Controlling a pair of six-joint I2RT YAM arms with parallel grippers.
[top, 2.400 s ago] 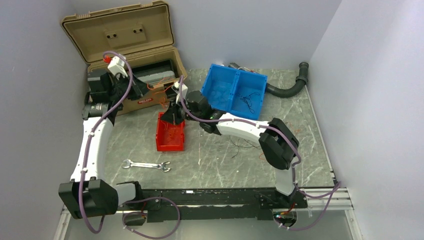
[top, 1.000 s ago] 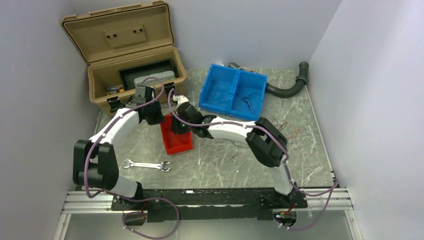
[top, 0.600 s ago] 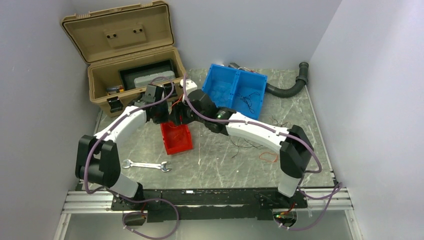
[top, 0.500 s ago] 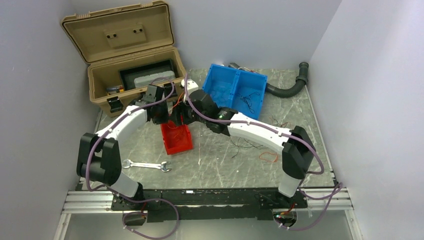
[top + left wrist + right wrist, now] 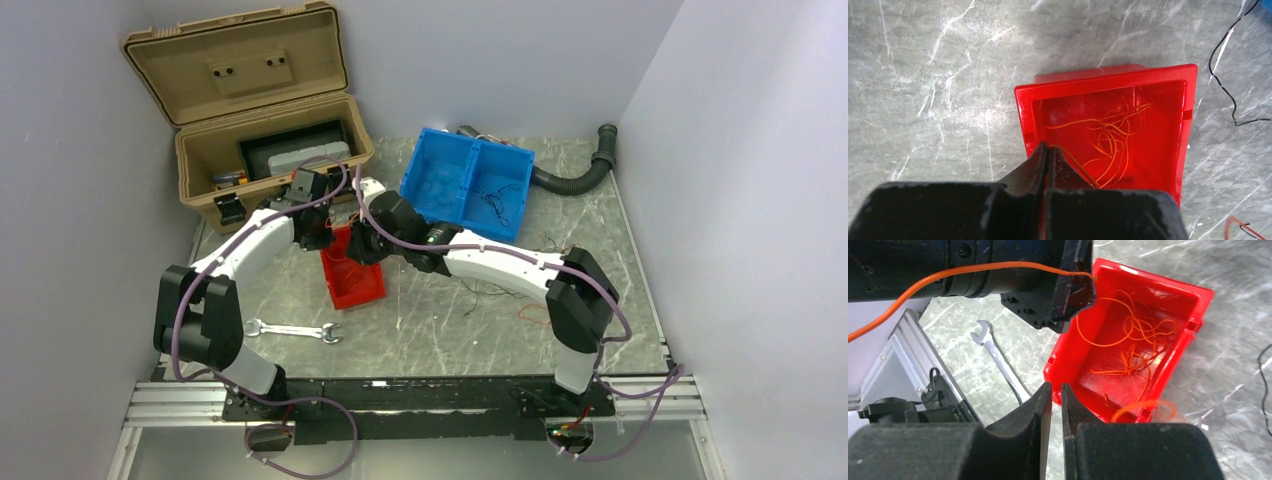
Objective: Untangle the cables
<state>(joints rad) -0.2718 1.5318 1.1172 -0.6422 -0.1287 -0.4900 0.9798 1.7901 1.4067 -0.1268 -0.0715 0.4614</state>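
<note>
Orange wires (image 5: pixel 1113 140): you have a loose tangle of them lying inside the red bin (image 5: pixel 1108 80), spread over its floor.

One orange strand (image 5: pixel 973 270) comes off the tip of the left gripper (image 5: pixel 1048 150). Those jaws are clenched on it, pads pressed together, just above the bin's far-left corner. In the right wrist view, the strand runs from that tip sideways across the gripper body and out of frame.

Right gripper (image 5: pixel 1053 387): it hangs over the bin's edge opposite the left one. The jaws stand almost together with a thin slit between them. No wire shows in the slit, and you cannot tell whether they nip anything. A blurred orange loop sits just beside the finger.

Black wires (image 5: pixel 495 200): a small snarl lies in the right compartment of the blue bin (image 5: pixel 480 143), which is tilted up behind the right arm.

Loose wires (image 5: pixel 495 290): black and orange ones are scattered on the table (image 5: pixel 450 340) under the right forearm, well apart from the red bin.

Also noted:
- The wrench (image 5: pixel 292 330) lies flat near the left arm's base.
- The tan toolbox (image 5: pixel 200 170) stands open at the far left.
- The ribbed hose (image 5: pixel 570 180) is behind the blue bin.
</note>
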